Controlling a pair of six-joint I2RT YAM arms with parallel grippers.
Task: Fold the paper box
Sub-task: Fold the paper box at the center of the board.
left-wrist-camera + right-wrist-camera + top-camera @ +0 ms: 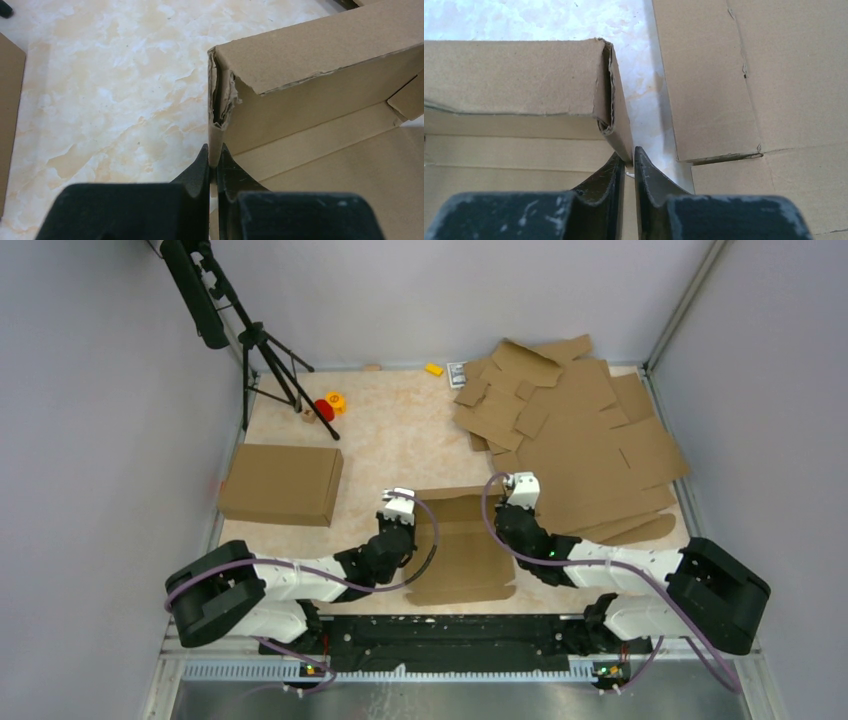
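Note:
The paper box [462, 550] lies half formed between my two arms, brown corrugated cardboard with its back wall and both side walls raised. My left gripper [398, 504] is shut on the box's left side wall, and the left wrist view shows the fingers [214, 159] pinching that thin wall just below the folded back corner [222, 95]. My right gripper [520, 487] holds the right side wall. There the fingertips [629, 159] nip the wall's lower edge under the doubled corner [609, 95]. The box floor [350, 180] lies flat on the table.
A finished closed cardboard box [282, 483] sits at the left. A pile of flat cardboard blanks [575, 435] covers the back right and reaches close to my right gripper [724, 75]. A black tripod [268, 358] stands back left beside small red and yellow items [329, 405].

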